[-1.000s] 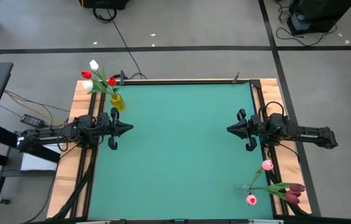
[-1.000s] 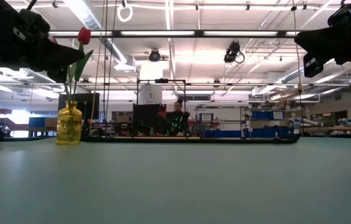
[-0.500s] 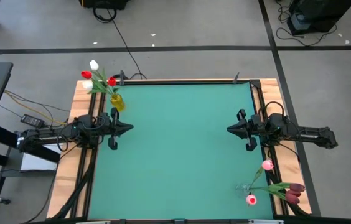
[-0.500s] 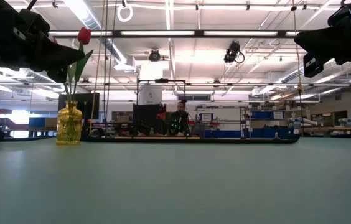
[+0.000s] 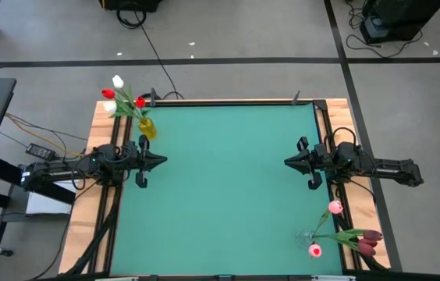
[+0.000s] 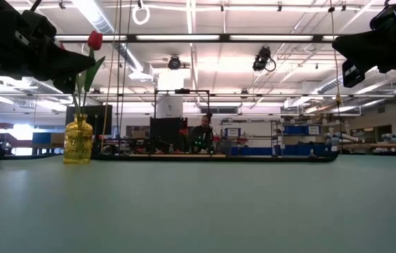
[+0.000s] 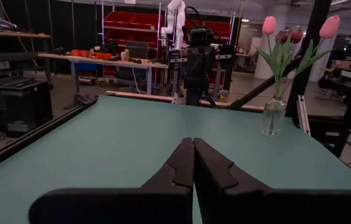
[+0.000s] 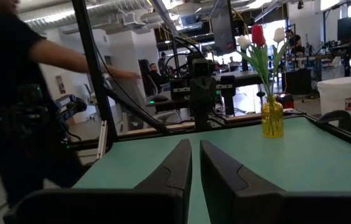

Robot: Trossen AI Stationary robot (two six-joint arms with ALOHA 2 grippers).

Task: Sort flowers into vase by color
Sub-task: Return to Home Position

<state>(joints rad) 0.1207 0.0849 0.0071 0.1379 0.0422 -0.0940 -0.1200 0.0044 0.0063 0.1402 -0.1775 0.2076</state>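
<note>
Flowers already sorted, red and white in yellow vase (image 5: pixel 147 129) at far-left corner, pink and maroon in clear vase (image 5: pixel 304 236) near-right; left gripper (image 5: pixel 160 160) pressed together, right gripper (image 5: pixel 289 162) nearly closed, both empty; likely just hold clear.

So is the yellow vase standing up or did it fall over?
Standing up. In the low view the yellow vase sits flat on the green table with its neck pointing up, and a red flower rises from it.

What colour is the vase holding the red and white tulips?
Yellow, translucent glass. The vase shows best in the right wrist view.
</note>
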